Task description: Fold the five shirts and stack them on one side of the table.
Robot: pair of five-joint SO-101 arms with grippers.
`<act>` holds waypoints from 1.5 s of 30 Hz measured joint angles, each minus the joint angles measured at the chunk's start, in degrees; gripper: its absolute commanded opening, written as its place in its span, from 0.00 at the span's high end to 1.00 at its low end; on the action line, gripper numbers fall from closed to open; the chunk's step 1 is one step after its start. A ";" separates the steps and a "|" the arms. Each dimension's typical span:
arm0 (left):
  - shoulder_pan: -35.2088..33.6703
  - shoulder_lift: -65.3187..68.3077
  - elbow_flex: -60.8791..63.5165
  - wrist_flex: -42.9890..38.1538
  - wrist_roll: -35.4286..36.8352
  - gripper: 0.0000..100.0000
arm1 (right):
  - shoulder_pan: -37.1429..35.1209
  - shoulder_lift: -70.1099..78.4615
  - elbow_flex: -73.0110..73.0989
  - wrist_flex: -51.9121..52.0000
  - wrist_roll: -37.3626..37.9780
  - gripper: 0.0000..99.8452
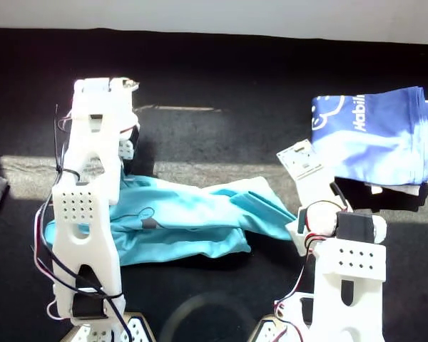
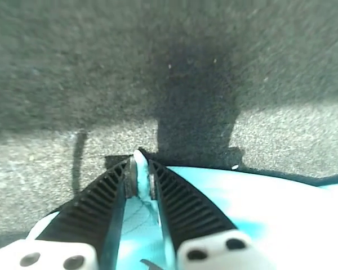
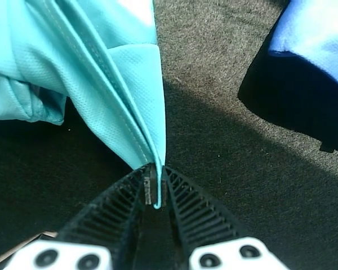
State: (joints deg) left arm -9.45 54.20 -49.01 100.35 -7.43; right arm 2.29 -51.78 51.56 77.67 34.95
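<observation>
Teal shirt (image 1: 185, 221) lies bunched on the table (image 1: 221, 71) between my arms, left gripper (image 2: 139, 169) clamped on one edge and right gripper (image 3: 154, 183) pinching a hem corner, a two-ended hold I judge is meant to spread it for folding, with the blue stack (image 1: 374, 139) beside the right arm.

Printed in white across the folded royal-blue fabric shirt (image 1: 371, 135) at the far right of the dark counter (image 1: 221, 85): sideways lettering, cut short by a fold, beside an outlined drawing. Drawn on the crumpled turquoise shirt (image 1: 185, 221): a thin dark outline, too small to read.
</observation>
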 measured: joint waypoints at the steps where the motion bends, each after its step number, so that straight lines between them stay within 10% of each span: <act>1: 0.00 0.00 -0.44 0.00 0.00 0.99 | 0.00 0.00 0.35 -1.14 0.00 0.99; 18: 0.00 -40.26 7.30 0.35 -0.09 0.99 | -2.55 0.70 -16.79 -15.03 -8.88 0.99; 45: 0.18 -82.73 9.41 0.62 -0.18 0.99 | 0.26 25.49 -94.77 9.41 -8.88 0.99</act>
State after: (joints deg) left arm -9.27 -28.53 -39.60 100.97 -7.60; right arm 2.55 -26.29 -43.21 87.08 26.07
